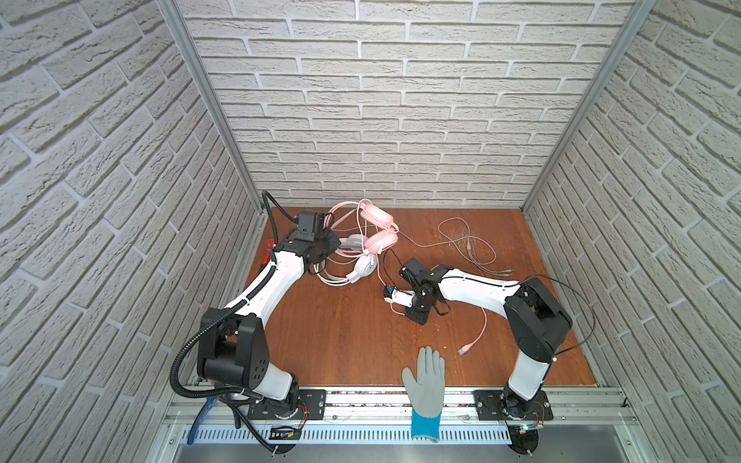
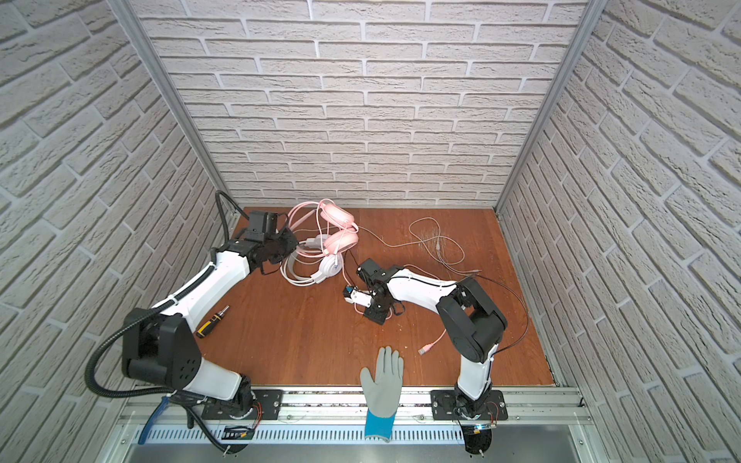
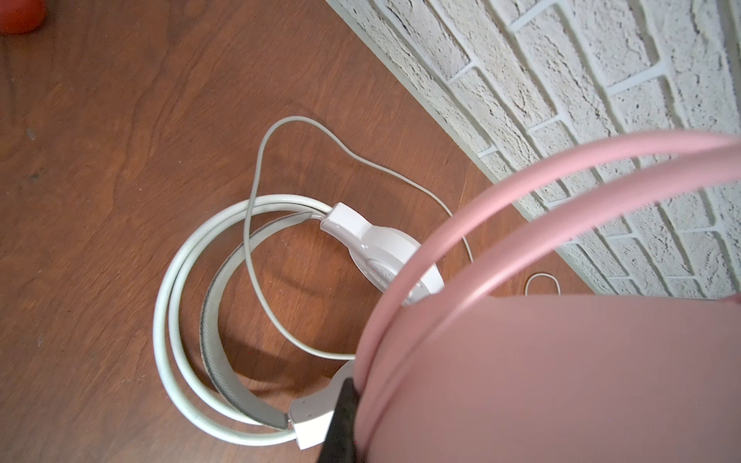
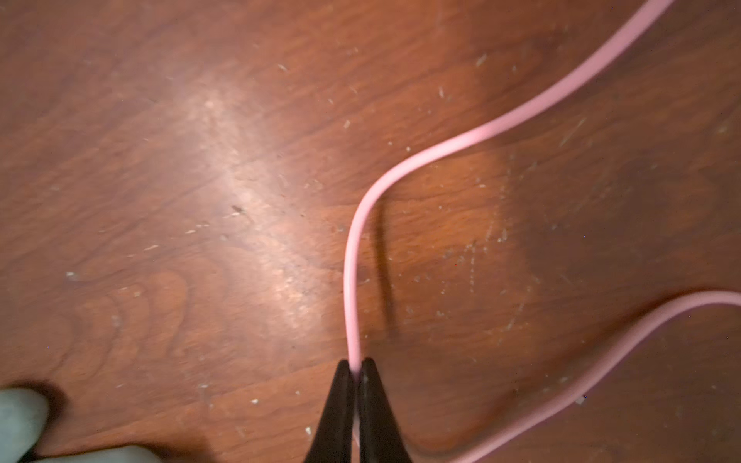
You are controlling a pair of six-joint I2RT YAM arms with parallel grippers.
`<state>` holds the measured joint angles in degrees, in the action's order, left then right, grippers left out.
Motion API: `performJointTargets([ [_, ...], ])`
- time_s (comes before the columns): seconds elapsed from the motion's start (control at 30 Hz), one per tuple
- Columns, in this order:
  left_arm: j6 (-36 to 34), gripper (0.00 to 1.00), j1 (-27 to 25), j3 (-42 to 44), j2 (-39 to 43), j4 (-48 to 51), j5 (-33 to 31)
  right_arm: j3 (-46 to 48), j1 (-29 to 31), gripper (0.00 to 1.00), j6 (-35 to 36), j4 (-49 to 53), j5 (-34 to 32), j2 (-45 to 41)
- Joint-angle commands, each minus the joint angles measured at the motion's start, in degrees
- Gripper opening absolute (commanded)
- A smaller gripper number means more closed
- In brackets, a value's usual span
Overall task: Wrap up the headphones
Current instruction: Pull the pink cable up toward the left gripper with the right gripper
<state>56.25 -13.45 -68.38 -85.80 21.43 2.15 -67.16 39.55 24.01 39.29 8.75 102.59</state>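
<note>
Right wrist view shows the right pincer (image 4: 356, 371) pressed together on the pink cable (image 4: 353, 260), which runs straight ahead from its tips over the tabletop (image 4: 160, 200). In both top views the pink headset (image 1: 377, 228) lies farther back, nearest the left pincer (image 1: 325, 244), apparently clamped on its headband.

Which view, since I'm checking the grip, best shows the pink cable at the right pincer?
The right wrist view: close up, the pink cable runs into the right pincer, shut on it. Both top views show it as a thin line to its plug, the grip too small to judge. The left wrist view misses it.
</note>
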Motion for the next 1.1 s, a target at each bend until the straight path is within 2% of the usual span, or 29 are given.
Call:
performJointTargets([
  [0.0,1.33,0.0,0.0,-0.44,0.48,-5.88,0.15,-0.66,1.12,0.06,-1.35,1.98,5.12,-4.18],
  [0.47,-2.23,0.0,-2.14,0.18,-0.28,-2.81,-3.3,-3.02,1.64,0.06,1.26,0.43,13.03,-12.36],
  [0.73,-4.64,0.0,-5.31,-0.47,-1.89,-0.6,-3.42,-11.55,0.21,0.06,2.21,6.83,16.02,-10.52],
  [1.07,-7.32,0.0,-7.41,-1.54,-3.37,2.16,-3.21,-17.51,-4.25,0.06,1.04,7.91,19.46,-9.95],
])
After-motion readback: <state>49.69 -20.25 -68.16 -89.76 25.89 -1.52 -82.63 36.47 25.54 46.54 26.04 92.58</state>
